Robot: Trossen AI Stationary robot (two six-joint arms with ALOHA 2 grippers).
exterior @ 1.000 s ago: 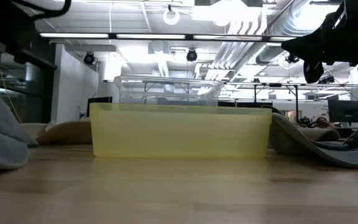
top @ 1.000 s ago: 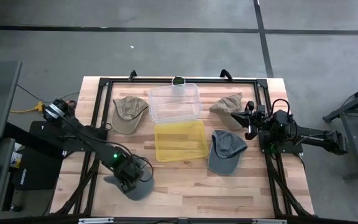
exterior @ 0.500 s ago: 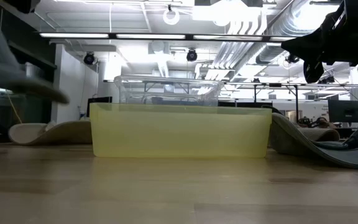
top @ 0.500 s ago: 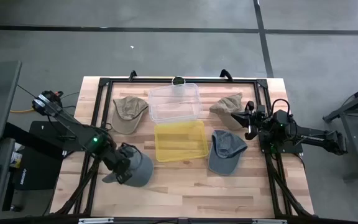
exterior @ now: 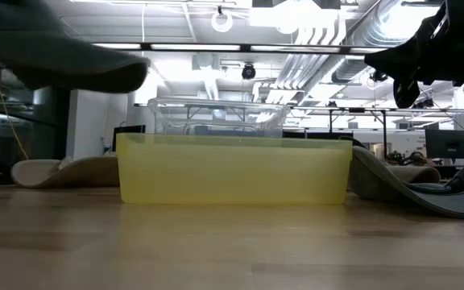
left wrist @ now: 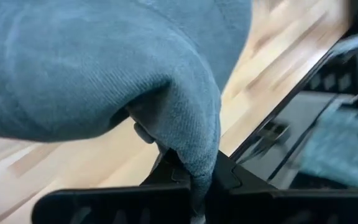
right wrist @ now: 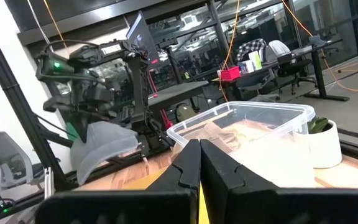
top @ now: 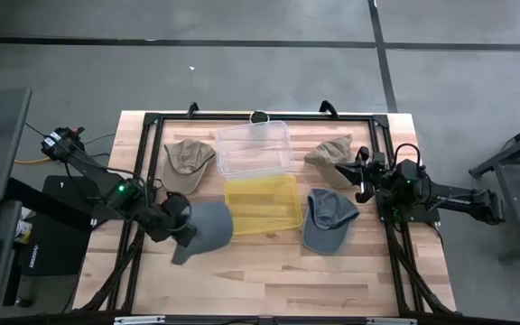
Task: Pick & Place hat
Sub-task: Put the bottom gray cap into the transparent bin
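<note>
Grey-blue hat (top: 204,228) — one item, in transit. I have it pinched in the jaws of the left gripper (top: 175,226), which bite a fold of fabric at the crown edge; the left wrist view shows the cloth draped over and clamped between the dark fingers. From above it hangs over the table (top: 269,280), just beside the left edge of the yellow bin (top: 262,204) and clear of the wood; the low view shows its underside well above the boards.

Orientation: long axis lies on a diagonal, brim trailing toward the near-left corner, crown leading toward the yellow bin.

Step in hand, as I judge it: the carry, with lift done and release not yet made. The next move calls for bringing the crown over the bin's opening, lowering, then spreading the jaws; the dangling brim could catch the near wall.

Other stock on the table:
- clear bin (top: 254,148), behind the yellow one
- tan hat (top: 186,164), left of the clear bin
- second tan hat (top: 328,151), to its right
- second grey hat (top: 328,218), right of the yellow bin

Right gripper (top: 362,178) — idle at the right edge of the table, near the second tan hat, jaws pressed together, holding nothing.
</note>
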